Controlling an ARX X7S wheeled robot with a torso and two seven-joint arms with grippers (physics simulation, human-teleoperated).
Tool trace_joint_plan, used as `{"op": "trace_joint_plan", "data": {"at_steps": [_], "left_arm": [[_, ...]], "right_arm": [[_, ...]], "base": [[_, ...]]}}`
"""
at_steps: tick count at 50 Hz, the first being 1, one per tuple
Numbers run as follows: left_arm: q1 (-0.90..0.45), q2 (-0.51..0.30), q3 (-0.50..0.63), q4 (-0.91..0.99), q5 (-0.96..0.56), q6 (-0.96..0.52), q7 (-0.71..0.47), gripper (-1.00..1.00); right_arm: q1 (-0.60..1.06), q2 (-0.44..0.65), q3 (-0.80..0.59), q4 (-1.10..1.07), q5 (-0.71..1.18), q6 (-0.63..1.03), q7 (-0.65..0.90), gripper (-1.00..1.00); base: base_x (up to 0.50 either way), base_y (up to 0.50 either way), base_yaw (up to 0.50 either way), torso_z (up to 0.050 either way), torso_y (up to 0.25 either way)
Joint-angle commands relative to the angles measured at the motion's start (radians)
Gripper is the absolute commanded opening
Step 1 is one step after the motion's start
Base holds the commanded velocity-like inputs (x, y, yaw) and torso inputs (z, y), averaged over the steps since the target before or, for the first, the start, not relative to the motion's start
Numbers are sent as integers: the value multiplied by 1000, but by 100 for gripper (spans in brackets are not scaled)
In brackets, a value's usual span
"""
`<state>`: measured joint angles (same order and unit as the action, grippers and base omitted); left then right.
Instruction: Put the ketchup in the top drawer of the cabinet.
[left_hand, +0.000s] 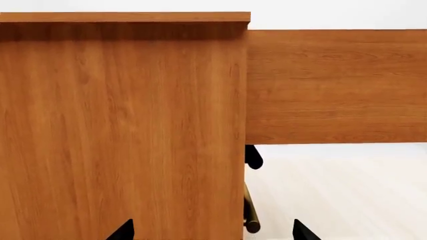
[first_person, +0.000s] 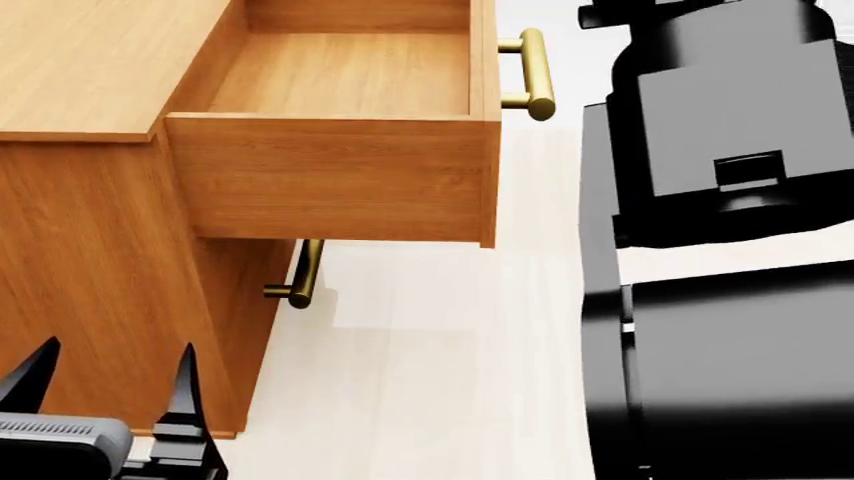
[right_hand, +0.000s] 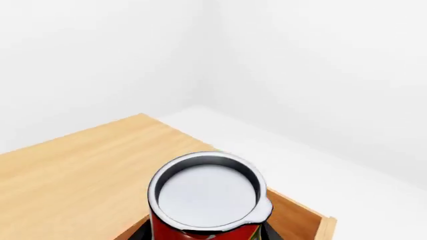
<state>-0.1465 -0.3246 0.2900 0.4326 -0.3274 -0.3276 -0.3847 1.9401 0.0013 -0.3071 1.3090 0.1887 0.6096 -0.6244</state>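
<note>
The ketchup sits clamped in my right gripper, its silver top facing the wrist camera, above the cabinet top and the open top drawer. That drawer stands pulled out, brass handle forward. My left gripper hangs spread wide beside the cabinet's side.

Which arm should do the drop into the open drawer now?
Right. Its tool already holds the ketchup above the cabinet, beside the open top drawer. The left tool is empty, low beside the cabinet's side.
</note>
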Motion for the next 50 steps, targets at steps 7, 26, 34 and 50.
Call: {"op": "trace_joint_plan", "data": {"at_steps": [7,26,34,50], "left_arm": [[-10,9,12,-13,-6,10,1,100],[-7,-2,15,-12,-7,10,-4,100],[-9,-5,16,-15,-9,12,-5,100],[-7,-10,14,-17,-14,14,-11,100]], "right_arm": [[-53,0,-19,0,-7,-13,-32,-100],[-94,0,5,0,-54,-36,-57,-100],[-98,0,-18,0,-18,-42,-70,-100],[-157,0,-16,0,-12,-63,-69,-100]], "base": [[0,0,0,0,1],[0,0,0,0,0],[1,0,0,0,0],[0,0,0,0,1]]}}
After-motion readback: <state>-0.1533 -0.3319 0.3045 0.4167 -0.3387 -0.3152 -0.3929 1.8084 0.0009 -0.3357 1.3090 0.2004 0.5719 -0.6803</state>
